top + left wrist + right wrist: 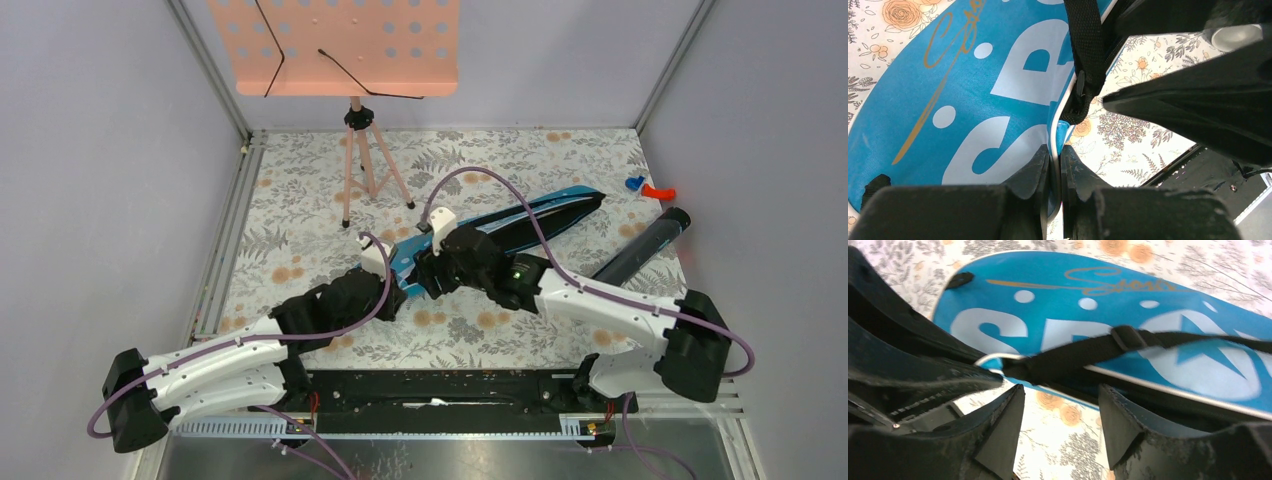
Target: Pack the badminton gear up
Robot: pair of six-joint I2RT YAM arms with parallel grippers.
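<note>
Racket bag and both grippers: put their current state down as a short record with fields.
racket bag: near end held up off the floral table by the left gripper, "SPORT" side up
left gripper: shut on the bag's white-piped edge
right gripper: open, nothing between its fingers, black strap just ahead
black tube: on the table, right of the bag in the top view

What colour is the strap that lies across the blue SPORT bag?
Black; the strap on the bag shows best in the right wrist view.
</note>
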